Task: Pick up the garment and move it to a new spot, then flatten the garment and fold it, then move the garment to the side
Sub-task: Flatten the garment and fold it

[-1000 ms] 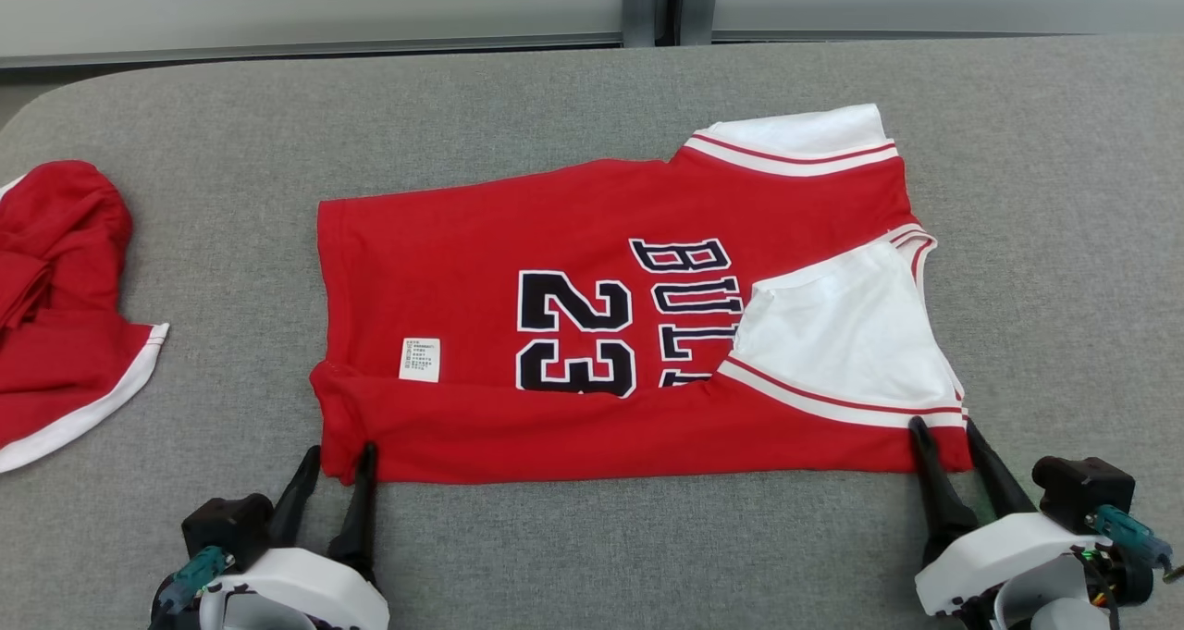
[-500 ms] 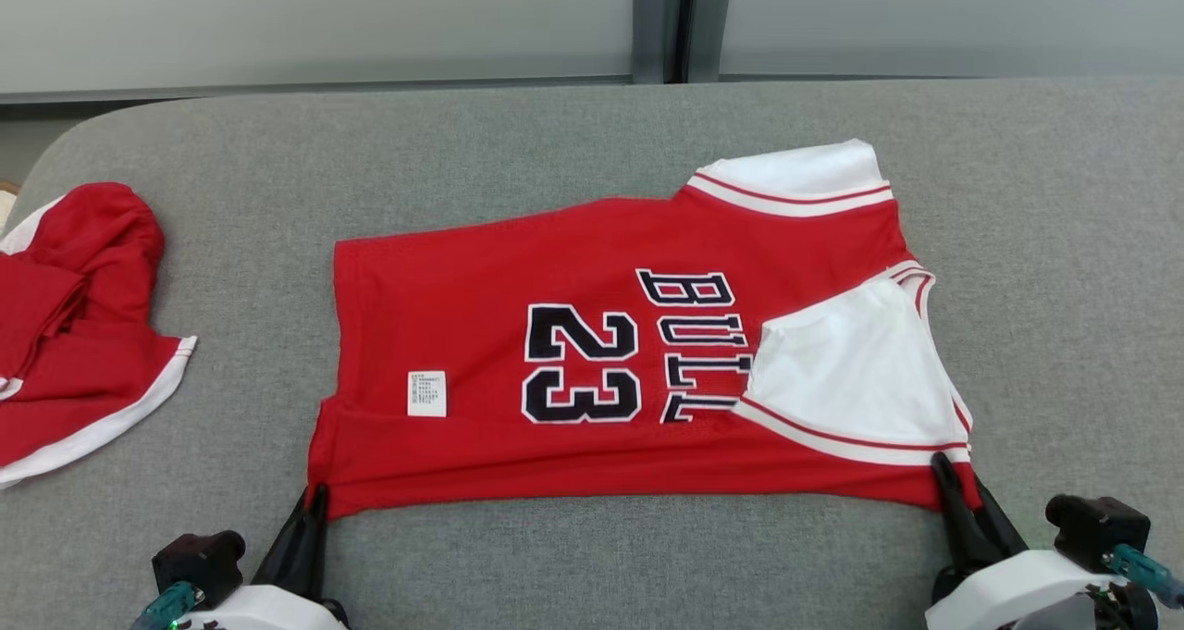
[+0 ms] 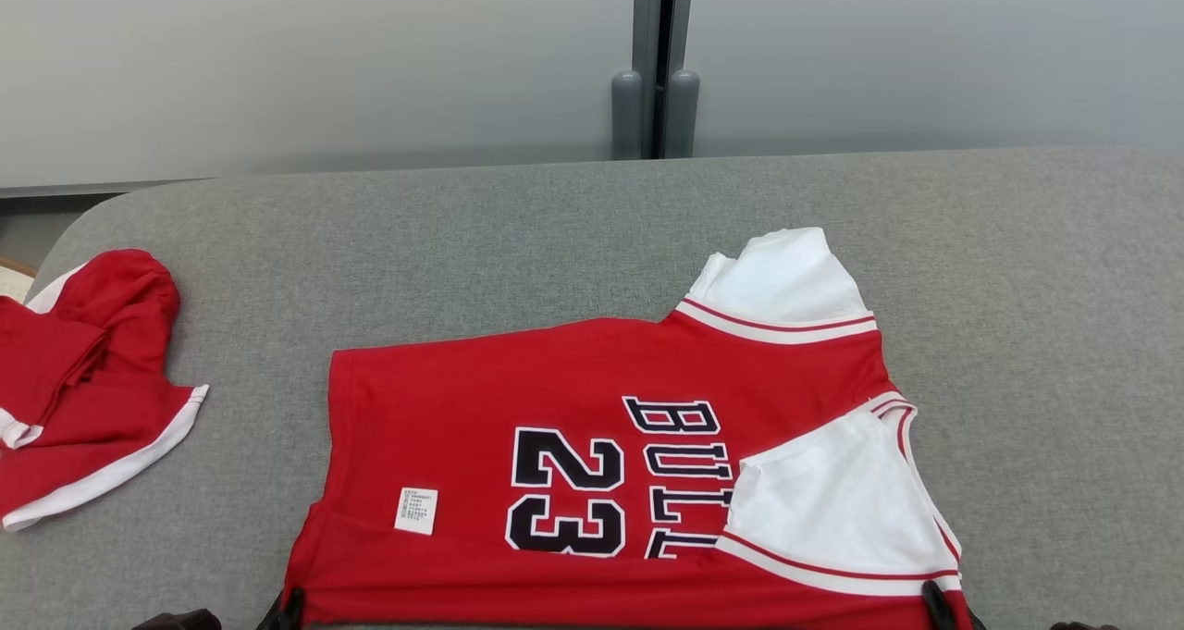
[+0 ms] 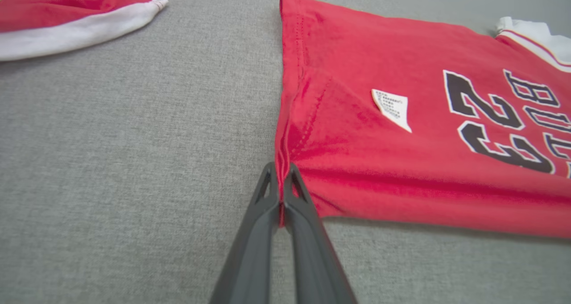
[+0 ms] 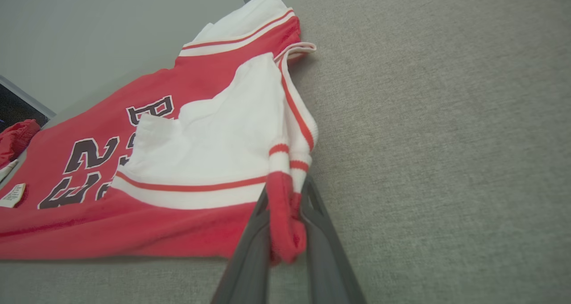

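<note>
Both grippers are pinched shut on cloth. The left gripper (image 4: pixel 281 172) has its two dark fingers pressed together on the near hem corner of the jersey (image 3: pixel 518 399). The right gripper (image 5: pixel 287 192) clamps a bunched wad of red and white fabric at the near corner on the sleeve side, its fingers a little apart around the thickness.

This red jersey lies sideways on the grey table (image 3: pixel 481 232), hem toward the robot's left and sleeves toward its right, with the near long edge at the bottom of the head view. It looks light, soft and limp. It will likely sag between two held corners and drag on the felt-like surface rather than slide freely, so a level, even lift from both corners seems the safe way. The right-hand hold is on gathered cloth, which could slip or pull unevenly.

One white sleeve (image 3: pixel 832 500) is folded over the lettering, and a care label (image 3: pixel 415 509) sits near the hem.

A second red garment (image 3: pixel 83 371) lies crumpled well apart at the table's left edge. Moving the jersey that way risks overlap. Beyond the far edge stands a pale wall panel (image 3: pixel 277 56) with a dark post (image 3: pixel 655 56), clear of the work.
</note>
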